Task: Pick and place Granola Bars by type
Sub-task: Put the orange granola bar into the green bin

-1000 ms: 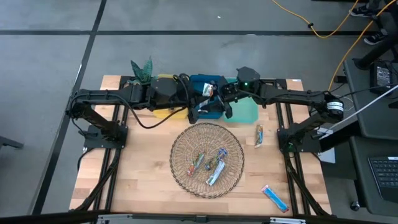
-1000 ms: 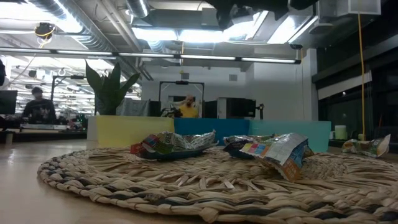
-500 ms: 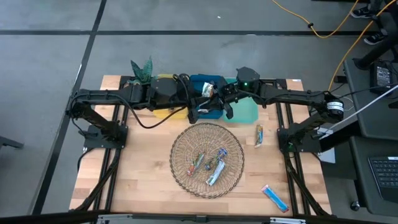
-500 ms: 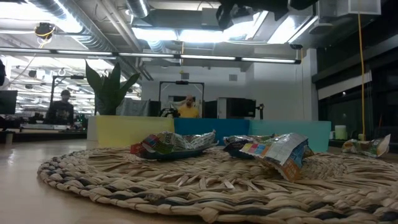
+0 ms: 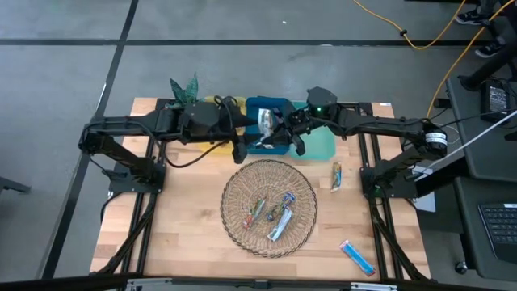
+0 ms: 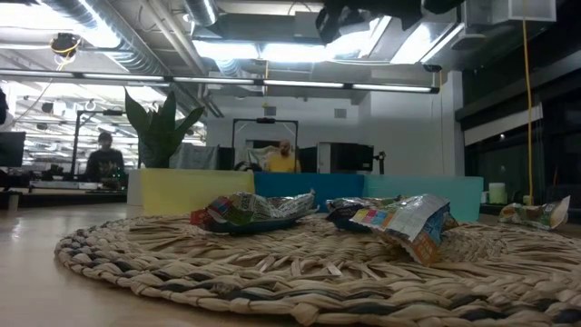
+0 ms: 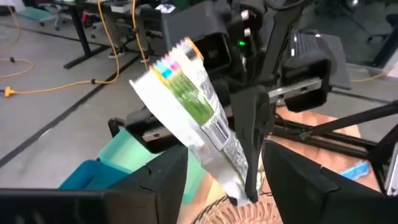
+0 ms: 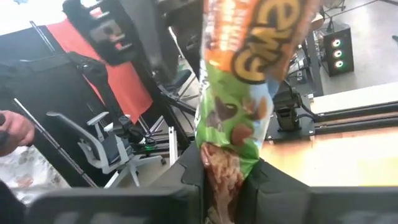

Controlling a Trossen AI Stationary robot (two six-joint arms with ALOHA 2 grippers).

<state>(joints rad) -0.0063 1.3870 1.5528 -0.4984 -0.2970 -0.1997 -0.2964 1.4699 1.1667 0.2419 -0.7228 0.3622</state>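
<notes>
A granola bar with a silver, green and orange wrapper hangs in the air over the blue tray, with my right gripper shut on it. In the high view it is the pale strip. My left gripper stands open just left of it, touching nothing. Its fingers frame the bar in the left wrist view. Three more bars lie in the round wicker basket. A tan-green bar and a blue bar lie flat on the table. My right gripper pinches one end of the bar between its two fingers. The fingers come about level from the table's right side. The bar is lifted clear and sticks out past the fingertips, tilted upward, its free end in the air.
The yellow tray, blue tray and teal tray stand in a row along the far edge. A potted plant sits at the far left. The basket fills the table's middle. Bare wood shows at the near left.
My right gripper has shut on the bar. My left gripper has then opened and let go of the bar. The bar has stayed in the air over the blue tray.
</notes>
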